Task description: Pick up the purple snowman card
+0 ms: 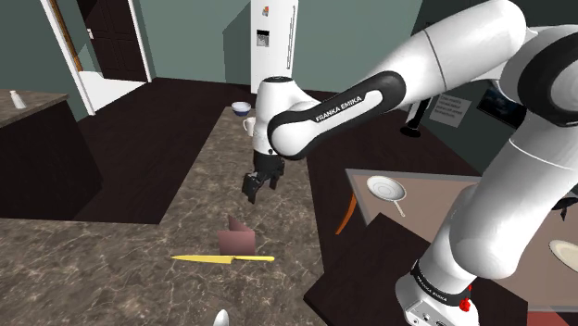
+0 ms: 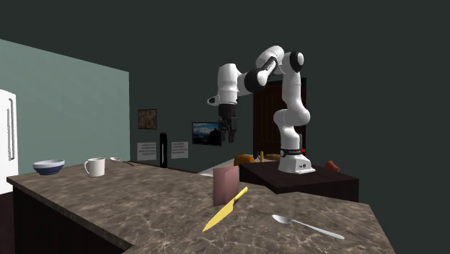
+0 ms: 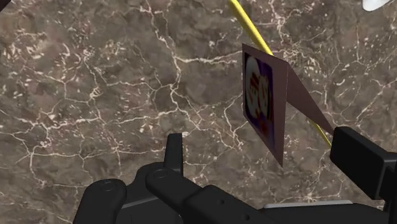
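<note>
Shoulder view: the white arm reaches out over a brown marbled surface (image 1: 190,208), and its black gripper (image 1: 259,182) hangs in the air above it, pointing down. The folded card (image 1: 238,240) stands upright like a small tent on the surface, near the gripper but apart from it, lower down and closer to the camera. A yellow knife (image 1: 222,257) lies flat just beside the card, on its near side, and a spoon (image 1: 222,318) lies at the picture's bottom edge. A white mug (image 1: 249,124) and a bowl (image 1: 241,107) sit at the far end of the surface. Wrist view: the two fingers (image 3: 173,153) stand wide apart, so the gripper is open and holds nothing. The card's face shows purple with a pale figure; the card stands beyond the fingertips, untouched, and the knife runs behind it
</note>
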Available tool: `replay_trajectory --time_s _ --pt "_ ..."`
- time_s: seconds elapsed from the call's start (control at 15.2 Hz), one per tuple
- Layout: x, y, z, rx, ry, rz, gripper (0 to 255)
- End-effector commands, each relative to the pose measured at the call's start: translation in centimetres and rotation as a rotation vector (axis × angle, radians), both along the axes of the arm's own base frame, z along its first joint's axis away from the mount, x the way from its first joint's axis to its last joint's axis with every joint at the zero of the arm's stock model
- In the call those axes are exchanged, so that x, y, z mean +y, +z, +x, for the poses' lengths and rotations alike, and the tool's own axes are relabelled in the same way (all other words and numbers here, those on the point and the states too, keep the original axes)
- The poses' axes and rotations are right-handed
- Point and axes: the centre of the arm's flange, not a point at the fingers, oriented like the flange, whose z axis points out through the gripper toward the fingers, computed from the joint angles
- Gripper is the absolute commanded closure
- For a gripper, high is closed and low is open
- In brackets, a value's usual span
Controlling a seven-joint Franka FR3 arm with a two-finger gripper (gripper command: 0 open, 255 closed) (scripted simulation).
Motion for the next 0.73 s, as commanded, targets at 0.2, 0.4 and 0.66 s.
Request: replay_trajectory --time_s 0.2,0.4,0.66 --pt "4.0 -5.0 2.5 0.022 0.033 -0.019 0" --pt "6.4 -8.1 3.9 0.035 0.053 -0.03 0" --pt "7.1 -10.5 4.2 0.038 0.058 -0.033 0"
